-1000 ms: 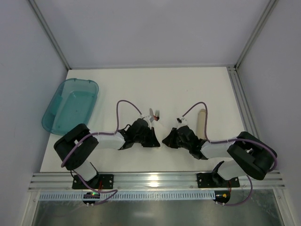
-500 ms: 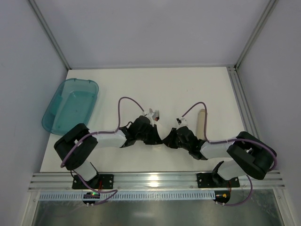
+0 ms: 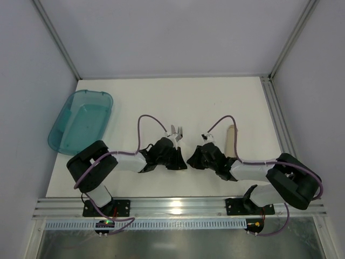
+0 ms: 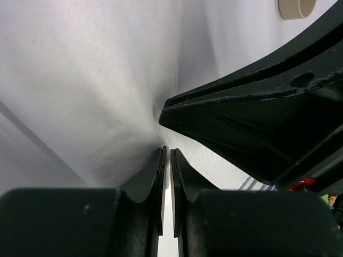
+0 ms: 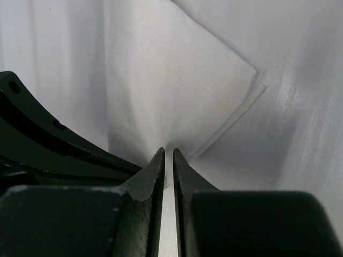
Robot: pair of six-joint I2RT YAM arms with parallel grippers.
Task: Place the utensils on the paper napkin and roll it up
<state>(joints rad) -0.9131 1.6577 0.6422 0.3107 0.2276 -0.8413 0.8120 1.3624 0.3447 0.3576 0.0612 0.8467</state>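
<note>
The paper napkin (image 4: 107,80) is a white sheet drawn up into a fold in front of my left gripper (image 4: 167,152), whose jaws are shut on its edge. In the right wrist view the napkin (image 5: 177,80) shows a layered corner, and my right gripper (image 5: 168,152) is shut on it too. From above, both grippers meet low at the table's middle, left (image 3: 180,162) and right (image 3: 192,159), hiding the napkin. The fork's silvery tines (image 3: 179,130) and the pale knife tip (image 3: 173,131) stick out just beyond the left gripper.
A tan tube (image 3: 230,141) lies to the right of the right wrist; its end shows in the left wrist view (image 4: 297,6). A translucent teal tub (image 3: 81,120) sits at the table's left edge. The aluminium rail (image 3: 178,206) runs along the near edge.
The left gripper has shifted slightly right toward the right gripper. Both stay low and shut at the table's middle. The fork and knife tips have not moved.
</note>
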